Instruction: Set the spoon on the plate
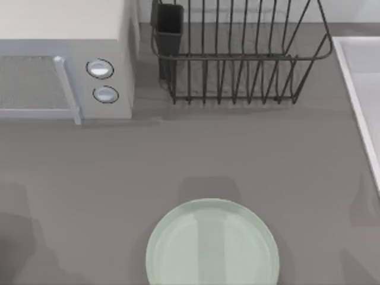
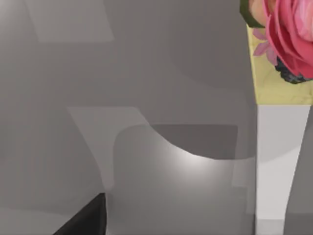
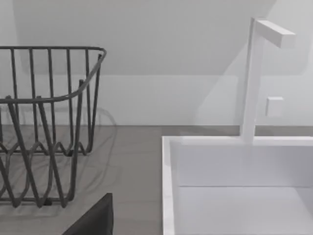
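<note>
Neither end effector's state can be told. Judging by the round, pale mint-green glossy plate (image 1: 212, 244), which lies bare at the near middle of the grey counter (image 1: 237, 154), the task looks unstarted: the spoon has yet to be found, gripped and carried over. Behind stand a grey microwave (image 1: 65, 65) at the left, a dark wire dish rack (image 1: 237, 59), and a white sink (image 3: 234, 186) with faucet (image 3: 254, 73) at the right.

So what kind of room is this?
Probably a kitchen counter: a microwave at the back left, a wire dish rack beside it, a white sink with a tap.
</note>
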Robot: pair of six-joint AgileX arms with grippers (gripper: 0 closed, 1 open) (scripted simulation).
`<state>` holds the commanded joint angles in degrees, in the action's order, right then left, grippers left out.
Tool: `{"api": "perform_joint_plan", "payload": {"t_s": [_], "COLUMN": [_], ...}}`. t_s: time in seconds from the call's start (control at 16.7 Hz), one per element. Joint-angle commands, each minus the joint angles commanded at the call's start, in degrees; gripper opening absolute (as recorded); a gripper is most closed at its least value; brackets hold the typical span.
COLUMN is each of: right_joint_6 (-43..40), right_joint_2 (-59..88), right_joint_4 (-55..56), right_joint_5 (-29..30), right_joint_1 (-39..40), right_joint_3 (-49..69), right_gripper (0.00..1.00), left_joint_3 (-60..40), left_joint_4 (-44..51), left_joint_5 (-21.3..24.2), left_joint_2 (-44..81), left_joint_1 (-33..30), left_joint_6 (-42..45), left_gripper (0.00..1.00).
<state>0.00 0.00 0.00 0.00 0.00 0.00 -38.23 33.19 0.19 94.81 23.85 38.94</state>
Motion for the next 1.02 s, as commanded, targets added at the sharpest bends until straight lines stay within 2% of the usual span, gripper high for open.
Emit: {"api": "perform_joint_plan", "payload": {"t_s": [0.42, 0.9, 0.96, 1.02], "right_joint_6": [0.00, 0.00, 0.00, 0.00], "right_joint_2": [0.00, 0.00, 0.00, 0.00], "right_joint_4": [0.00, 0.00, 0.00, 0.00], "right_joint_5": [0.00, 0.00, 0.00, 0.00], "right_joint_1": [0.00, 0.00, 0.00, 0.00], "right_joint_3": [0.00, 0.00, 0.00, 0.00], "right_gripper": [1.00, 1.00, 1.00, 1.00], "left_joint_3": [0.00, 0.00, -2.19, -2.34], "left_joint_4": [0.00, 0.00, 4.68, 4.84], "left_joint_5": [0.00, 0.00, 1.11, 1.11], "left_joint_2": [0.00, 0.00, -3.89, -3.97], "left_joint_1": [0.00, 0.00, 0.20, 0.22], "left_joint_6": [0.00, 0.00, -0.05, -0.07], "left_gripper": [0.02, 0.00, 0.00, 0.00]}}
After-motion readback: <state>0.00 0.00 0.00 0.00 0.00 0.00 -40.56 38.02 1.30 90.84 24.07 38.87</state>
